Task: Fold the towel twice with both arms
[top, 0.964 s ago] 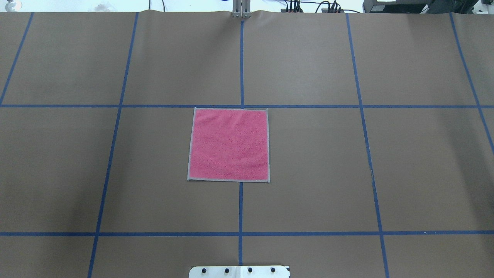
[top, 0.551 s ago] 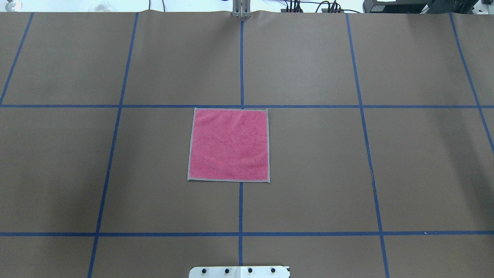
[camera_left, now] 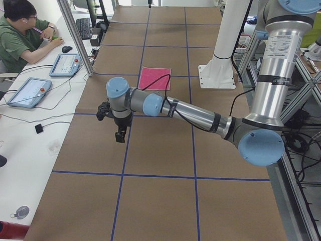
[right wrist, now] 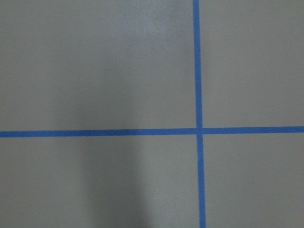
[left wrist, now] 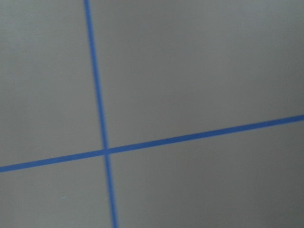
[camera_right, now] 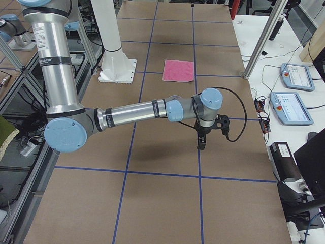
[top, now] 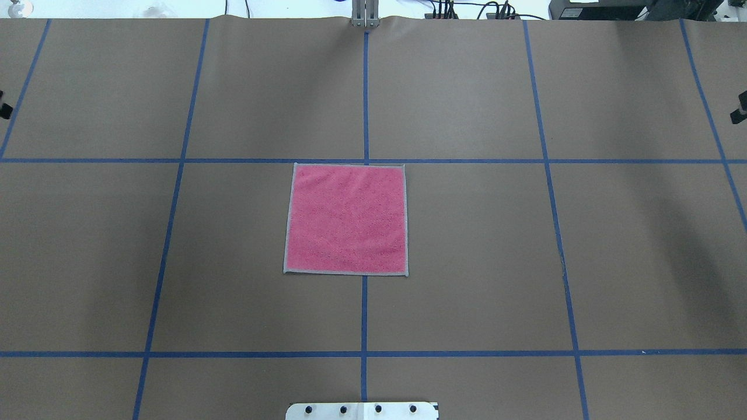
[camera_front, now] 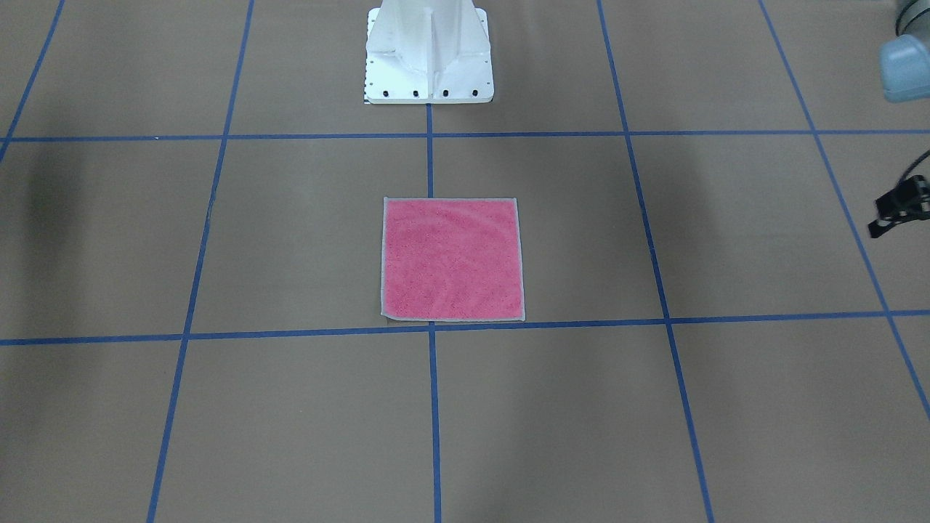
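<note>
The towel (top: 345, 219) lies flat and unfolded, pink face up with a pale grey edge, at the middle of the brown table; it also shows in the front view (camera_front: 452, 259). My left gripper (camera_left: 120, 135) hangs over the table far out to the towel's left, fingers pointing down. My right gripper (camera_right: 200, 142) hangs far out to the towel's right. I cannot tell whether either is open or shut. Only black slivers of the arms show at the overhead view's edges, the left arm (top: 3, 109) and the right arm (top: 740, 108). Both wrist views show only bare table and blue tape.
Blue tape lines (top: 365, 93) divide the brown table cover into squares. The white pedestal base (camera_front: 429, 54) stands at the robot's side. An operator (camera_left: 22, 35) sits at a side desk with tablets (camera_left: 27, 90) beyond the table's far edge.
Black slivers of both arms have come into the overhead view at its left and right edges. The towel has not moved.
</note>
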### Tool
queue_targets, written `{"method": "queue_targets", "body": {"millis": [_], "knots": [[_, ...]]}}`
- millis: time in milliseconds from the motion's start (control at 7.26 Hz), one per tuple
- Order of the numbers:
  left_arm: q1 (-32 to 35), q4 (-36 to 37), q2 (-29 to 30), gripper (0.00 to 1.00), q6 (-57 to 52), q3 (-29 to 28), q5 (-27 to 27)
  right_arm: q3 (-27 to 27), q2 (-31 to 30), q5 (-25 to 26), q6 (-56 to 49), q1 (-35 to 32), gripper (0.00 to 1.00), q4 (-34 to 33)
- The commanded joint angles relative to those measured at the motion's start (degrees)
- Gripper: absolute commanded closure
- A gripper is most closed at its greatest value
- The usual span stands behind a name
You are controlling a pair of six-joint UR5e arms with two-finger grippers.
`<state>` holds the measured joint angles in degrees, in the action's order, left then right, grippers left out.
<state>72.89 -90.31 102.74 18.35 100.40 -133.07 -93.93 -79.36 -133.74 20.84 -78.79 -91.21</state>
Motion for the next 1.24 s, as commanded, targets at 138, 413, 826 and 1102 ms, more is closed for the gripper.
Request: {"method": "queue_targets", "body": {"millis": [138, 413, 826, 1102], "knots": [[-11.4, -6.9, 10.4, 0.0, 23.7, 1.6, 0.0, -0.3, 9.7, -1.0, 14.8, 7.3, 0.0, 0.3], [-21.1, -7.6, 13.3, 0.0, 36.6, 0.6, 0.4, -1.2, 9.1, -1.9, 14.8, 11.2, 0.0, 5.8], [-33.3, -19.3, 13.7, 0.0, 62.9, 0.6, 12.2, -2.2, 6.5, -1.5, 34.0, 17.2, 0.0, 21.8], [-42.4, -21.4, 13.5, 0.0, 68.1, -0.7, 20.7, -2.2, 6.5, -1.2, 40.4, 20.9, 0.0, 27.2]]}}
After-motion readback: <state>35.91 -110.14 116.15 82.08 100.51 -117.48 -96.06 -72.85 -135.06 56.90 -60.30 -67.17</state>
